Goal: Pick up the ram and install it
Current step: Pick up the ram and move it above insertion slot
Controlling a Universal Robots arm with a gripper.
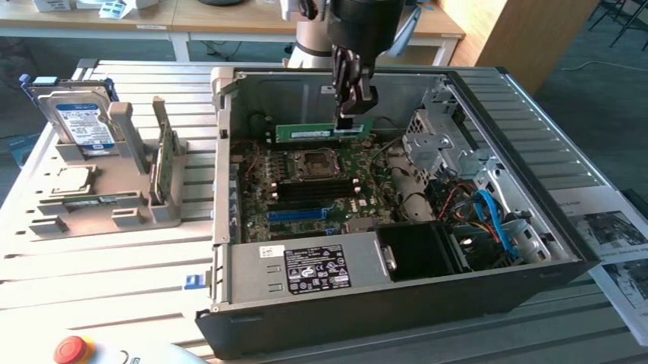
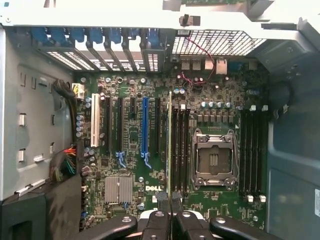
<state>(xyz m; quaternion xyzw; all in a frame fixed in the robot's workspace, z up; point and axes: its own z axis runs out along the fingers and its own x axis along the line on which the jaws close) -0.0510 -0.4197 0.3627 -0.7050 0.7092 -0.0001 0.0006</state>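
The ram (image 1: pixel 306 133) is clamped at its end toward the exterior view's right by the gripper (image 1: pixel 353 123). It is held level above the motherboard (image 1: pixel 314 189), edge down and parallel to the memory slots (image 2: pixel 181 150), apparently to keep it aligned for seating.

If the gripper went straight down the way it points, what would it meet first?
The gripper is shut on the ram, so the ram's lower edge would likely land first, at or just beside the black memory slots next to the CPU socket. Exact alignment is hard to judge.
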